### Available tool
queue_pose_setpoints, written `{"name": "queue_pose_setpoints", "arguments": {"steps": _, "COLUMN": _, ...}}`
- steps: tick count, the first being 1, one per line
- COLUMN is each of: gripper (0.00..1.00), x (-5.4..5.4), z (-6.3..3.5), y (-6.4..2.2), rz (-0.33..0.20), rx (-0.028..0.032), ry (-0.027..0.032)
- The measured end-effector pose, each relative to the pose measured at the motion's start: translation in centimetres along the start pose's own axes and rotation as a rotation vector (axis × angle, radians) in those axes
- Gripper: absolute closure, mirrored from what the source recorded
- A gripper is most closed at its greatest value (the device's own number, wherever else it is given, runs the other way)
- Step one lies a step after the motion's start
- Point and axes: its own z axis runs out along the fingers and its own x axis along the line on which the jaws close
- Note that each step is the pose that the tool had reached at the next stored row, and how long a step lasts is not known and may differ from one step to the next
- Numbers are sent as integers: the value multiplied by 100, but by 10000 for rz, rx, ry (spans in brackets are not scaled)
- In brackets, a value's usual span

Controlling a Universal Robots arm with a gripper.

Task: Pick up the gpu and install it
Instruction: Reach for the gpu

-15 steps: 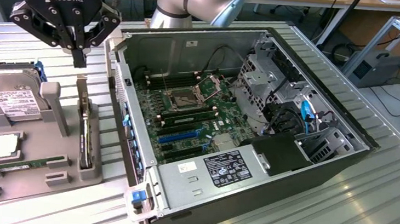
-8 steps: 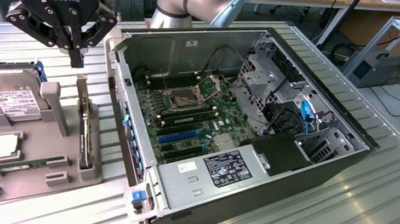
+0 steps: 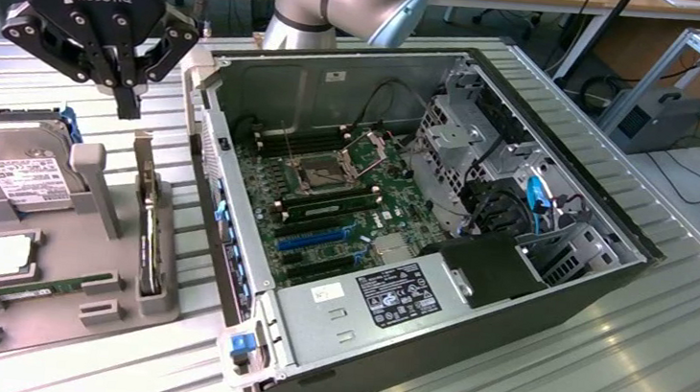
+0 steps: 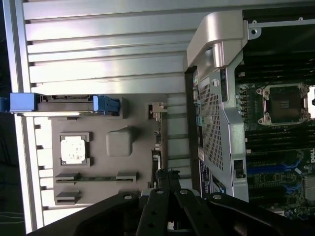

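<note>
In the exterior view the gripper [image 3: 127, 107] hangs over the ribbed metal table [image 3: 590, 373] with its two fingers pressed together and nothing between them. The gpu [image 3: 150, 235] stands on edge straight below the fingertips, in a slot of the grey holder [image 3: 61, 269], and is not touching them. The hard drive [image 3: 18, 169] stands in the same holder, below the gripper and to the exterior view's left of it. The CPU chip [image 3: 6, 254] lies flat and the green RAM stick [image 3: 39, 289] stands on edge further down that side. The open computer case [image 3: 321, 92] lies just beside the holder, on the exterior view's right of the gripper, with its motherboard [image 3: 323, 203] exposed

In the wrist view the gripper [image 4: 167, 179] has its fingers meeting at a point. The gpu [image 4: 158, 132] is seen edge-on as a thin strip directly under and ahead of the fingertips. It sits at the holder [image 4: 138, 162] edge nearest the computer case [image 4: 221, 123]. The hard drive [image 4: 69, 103], with blue side rails, the CPU chip [image 4: 75, 149] and the RAM stick [image 4: 93, 179] lie to the far side of the gpu from the case
</note>
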Motion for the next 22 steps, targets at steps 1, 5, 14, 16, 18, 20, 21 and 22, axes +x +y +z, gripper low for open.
{"name": "queue_pose_setpoints", "arguments": {"steps": 1, "gripper": 89, "x": 4, "z": 0, "y": -1, "rz": -1, "rx": 0, "ry": -1}}
{"name": "queue_pose_setpoints", "arguments": {"steps": 5, "gripper": 89, "x": 20, "z": 0, "y": -1, "rz": 0, "rx": 0, "ry": 0}}
{"name": "queue_pose_setpoints", "arguments": {"steps": 14, "gripper": 89, "x": 27, "z": -1, "y": -40, "rz": 0, "rx": 0, "ry": 0}}
{"name": "queue_pose_setpoints", "arguments": {"steps": 16, "gripper": 89, "x": 26, "z": -1, "y": -58, "rz": 0, "rx": -1, "ry": -1}}
{"name": "queue_pose_setpoints", "arguments": {"steps": 18, "gripper": 89, "x": 24, "z": -2, "y": -81, "rz": 0, "rx": -1, "ry": -1}}
{"name": "queue_pose_setpoints", "arguments": {"steps": 20, "gripper": 89, "x": 22, "z": -4, "y": -105, "rz": 0, "rx": 0, "ry": 0}}
{"name": "queue_pose_setpoints", "arguments": {"steps": 21, "gripper": 89, "x": 21, "z": -4, "y": -117, "rz": 0, "rx": 0, "ry": 0}}
{"name": "queue_pose_setpoints", "arguments": {"steps": 22, "gripper": 89, "x": 20, "z": -5, "y": -129, "rz": -1, "rx": 0, "ry": 0}}
